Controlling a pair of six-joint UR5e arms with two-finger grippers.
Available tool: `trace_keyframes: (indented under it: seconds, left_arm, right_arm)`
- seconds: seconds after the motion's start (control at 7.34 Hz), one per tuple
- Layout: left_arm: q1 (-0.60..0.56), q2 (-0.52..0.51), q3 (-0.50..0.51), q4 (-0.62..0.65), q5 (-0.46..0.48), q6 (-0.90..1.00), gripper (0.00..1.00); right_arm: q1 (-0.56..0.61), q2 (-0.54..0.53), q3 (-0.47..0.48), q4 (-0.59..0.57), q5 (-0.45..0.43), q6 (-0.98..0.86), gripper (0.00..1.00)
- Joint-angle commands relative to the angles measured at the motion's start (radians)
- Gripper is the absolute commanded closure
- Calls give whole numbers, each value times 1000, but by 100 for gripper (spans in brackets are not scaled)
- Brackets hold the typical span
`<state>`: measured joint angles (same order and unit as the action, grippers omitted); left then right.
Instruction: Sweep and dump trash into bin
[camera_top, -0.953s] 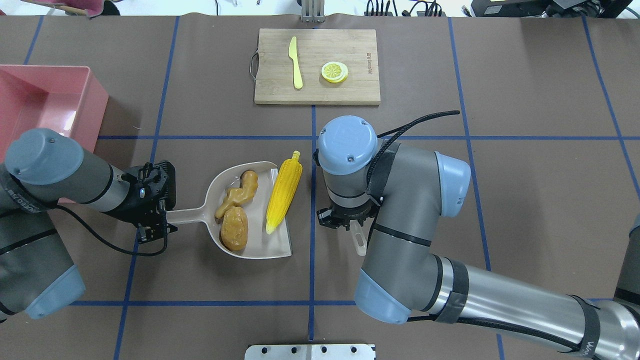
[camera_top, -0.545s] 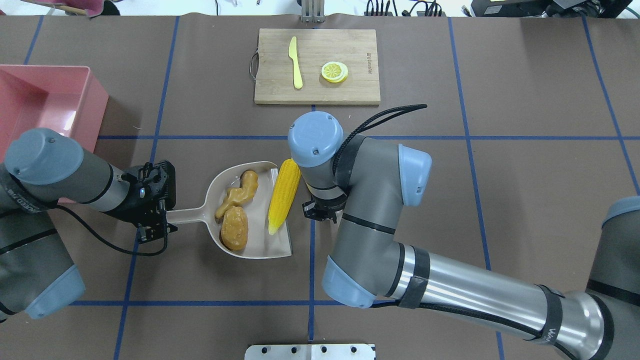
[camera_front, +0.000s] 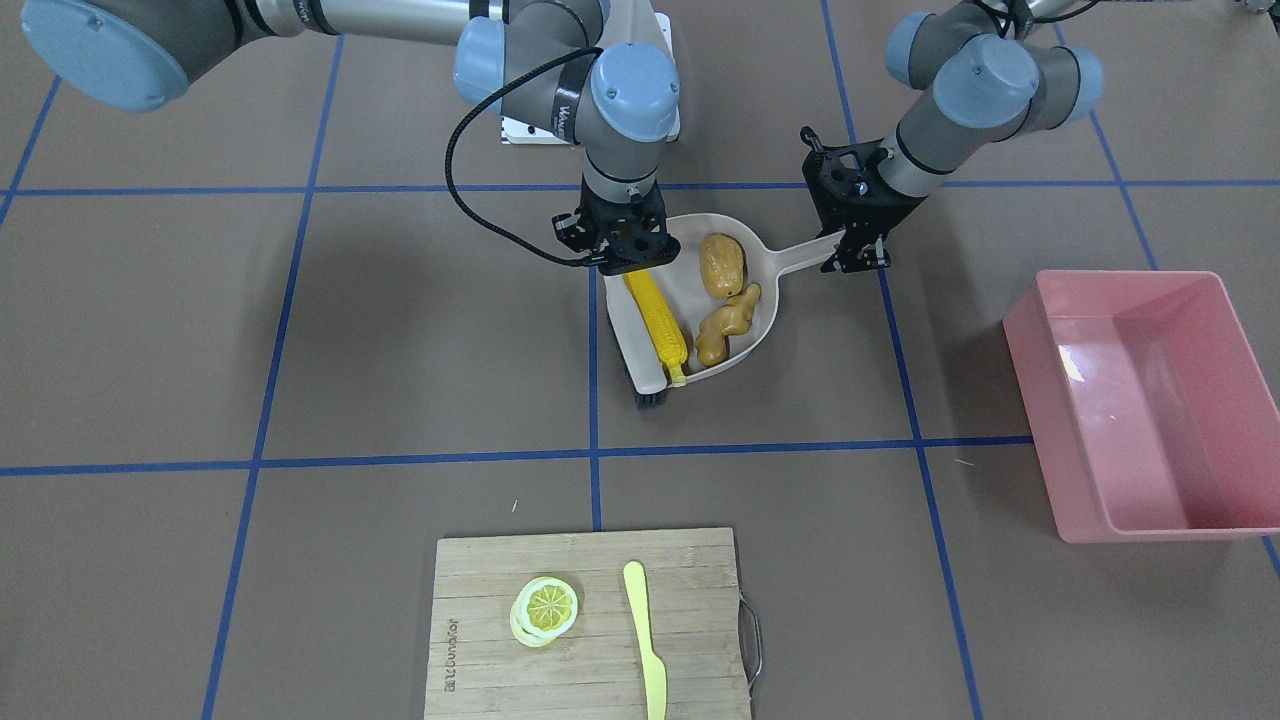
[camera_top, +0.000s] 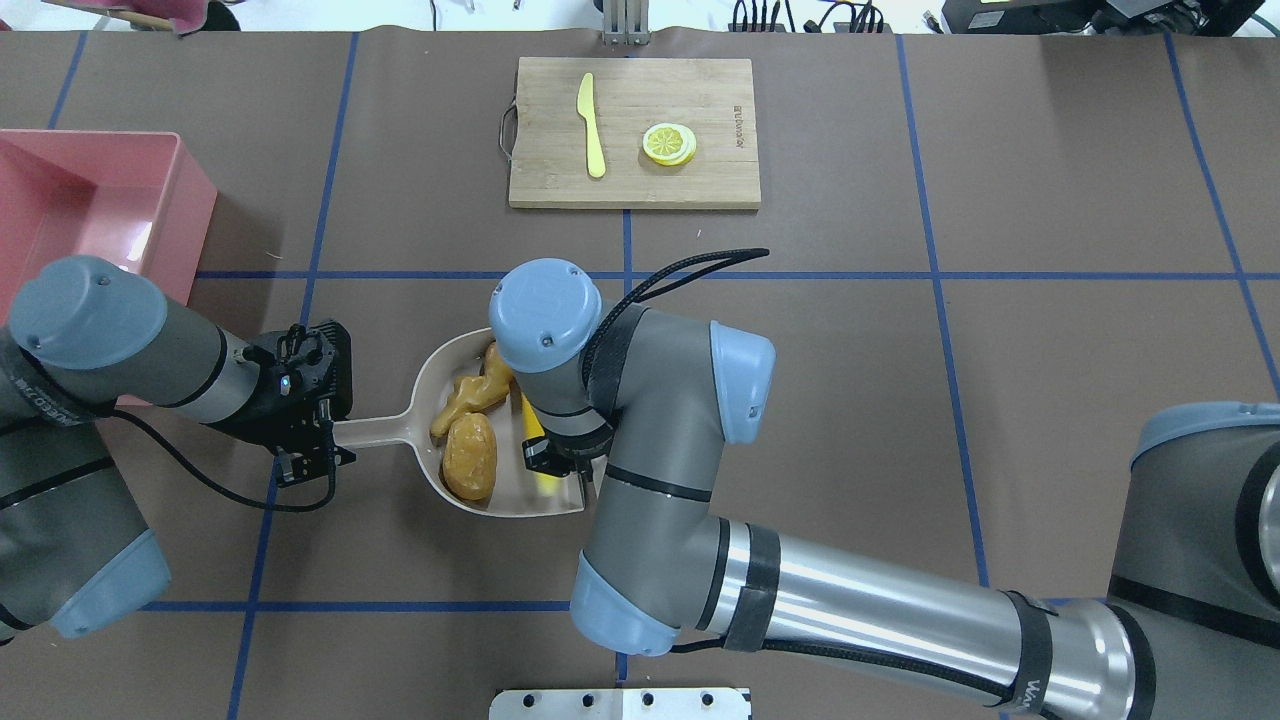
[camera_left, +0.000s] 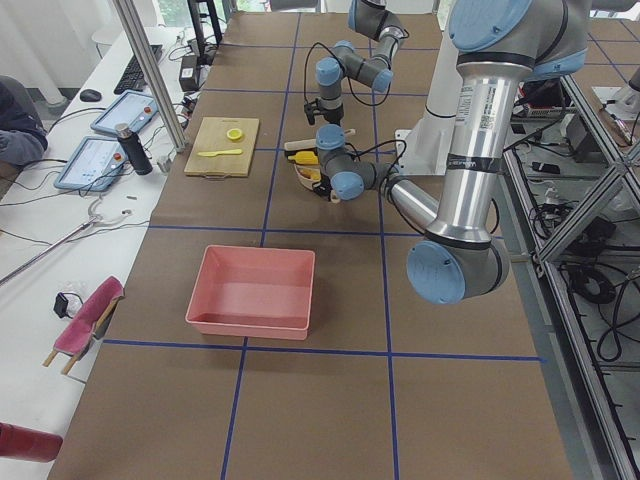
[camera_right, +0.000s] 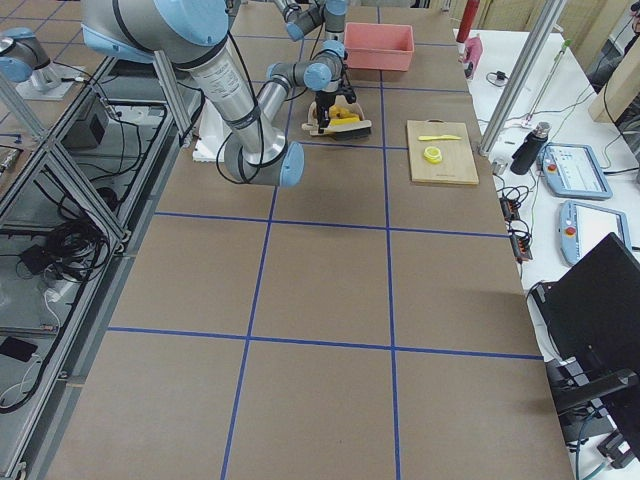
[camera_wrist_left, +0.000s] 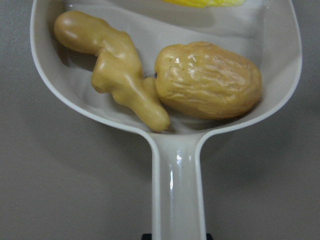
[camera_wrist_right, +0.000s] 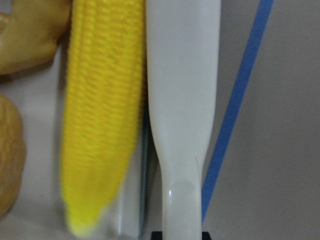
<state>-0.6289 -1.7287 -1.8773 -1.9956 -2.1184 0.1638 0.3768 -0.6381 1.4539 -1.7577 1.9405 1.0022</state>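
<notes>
All the trash lies in the beige dustpan (camera_front: 765, 300): the yellow corn cob (camera_front: 660, 320) at its open edge, the brown potato (camera_front: 722, 265) and the tan ginger root (camera_front: 728, 325) deeper in. My left gripper (camera_front: 855, 255) is shut on the dustpan's handle (camera_wrist_left: 177, 190). My right gripper (camera_front: 620, 250) is shut on a white brush handle (camera_wrist_right: 182, 100), which lies right alongside the corn cob (camera_wrist_right: 100, 125). The brush's dark bristles (camera_front: 650, 400) show at the pan's mouth. The pink bin (camera_front: 1150, 530) stands empty, off to my left.
A wooden cutting board (camera_top: 635, 180) with a pale yellow knife (camera_top: 592, 125) and a lemon slice (camera_top: 668, 143) sits at the far side of the table. My right forearm (camera_top: 850, 610) stretches across the near table. A pink thing with wooden legs shows beyond the table's far edge.
My right arm swept left with the brush and pushed the corn cob from the pan's lip fully into the dustpan. The left arm and the dustpan stayed still.
</notes>
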Motion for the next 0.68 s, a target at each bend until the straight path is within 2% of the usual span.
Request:
trace_keyframes:
  seconds: [0.0, 0.27, 0.54]
  left_arm:
    - [0, 0, 0, 0, 0, -1, 100]
    - [0, 0, 0, 0, 0, -1, 100]
    - [0, 0, -6, -3, 0, -3, 100]
  right_arm:
    - [-53, 1, -17, 98, 2, 71, 100]
    - [-71, 1, -4, 148, 3, 140, 100]
    - [-72, -6, 8, 149, 32, 142, 100]
